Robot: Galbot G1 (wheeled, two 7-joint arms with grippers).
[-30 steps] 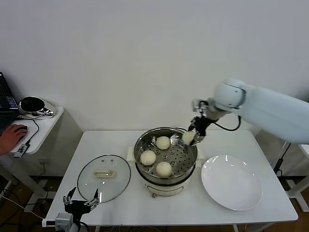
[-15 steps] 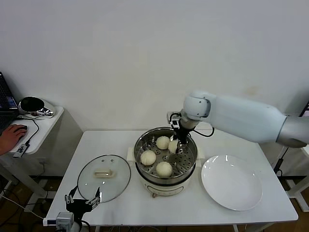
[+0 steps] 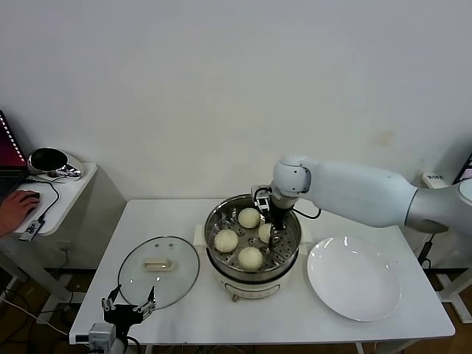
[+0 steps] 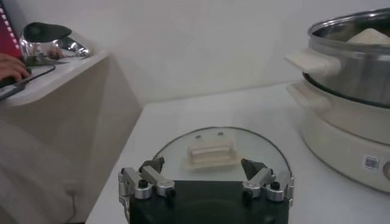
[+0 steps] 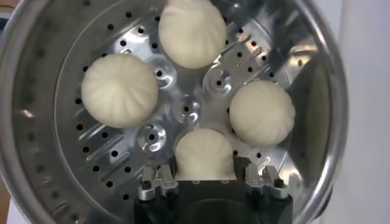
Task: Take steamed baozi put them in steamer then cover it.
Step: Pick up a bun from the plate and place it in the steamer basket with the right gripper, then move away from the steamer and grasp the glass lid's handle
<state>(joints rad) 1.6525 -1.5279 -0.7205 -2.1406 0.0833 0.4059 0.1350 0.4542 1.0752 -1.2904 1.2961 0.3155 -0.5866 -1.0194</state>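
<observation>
You had three baozi [image 3: 249, 217] lying in the steamer [image 3: 289, 249] mid-table; your right gripper [image 3: 270, 233] was clamped on the fourth [image 5: 205, 154] inside it. Unclamping and covering remained: the lid [image 3: 158, 271] lay near the table's left edge, your left gripper [image 3: 130, 309] open beside it.

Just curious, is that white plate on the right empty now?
Empty. The white plate is bare; all four baozi are in the steamer, the last in the right end effector.
</observation>
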